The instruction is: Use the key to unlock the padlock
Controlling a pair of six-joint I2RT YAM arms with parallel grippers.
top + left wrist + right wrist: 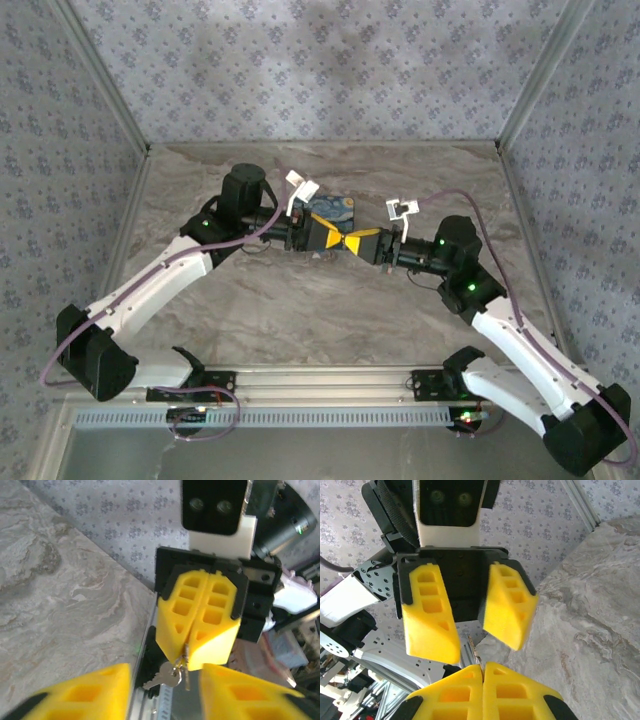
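While working above the marbled table [330, 320], brings both arms together nose to nose in the middle, seemingly for a handover. Has the starry-night printed box [335, 208] lying just behind the meeting point, probably to be within easy reach. Holds the left pincer [471, 639] partly open with nothing between its fingers, likely having just let go of the key. Holds the right pincer [188, 658] fully closed on the ring end of the key [162, 681], so hangs it free below the tips, facing the left one. Cannot tell the place of the padlock: too small to make out. Finds no brand, label or readable writing, only the painted pattern on the box.
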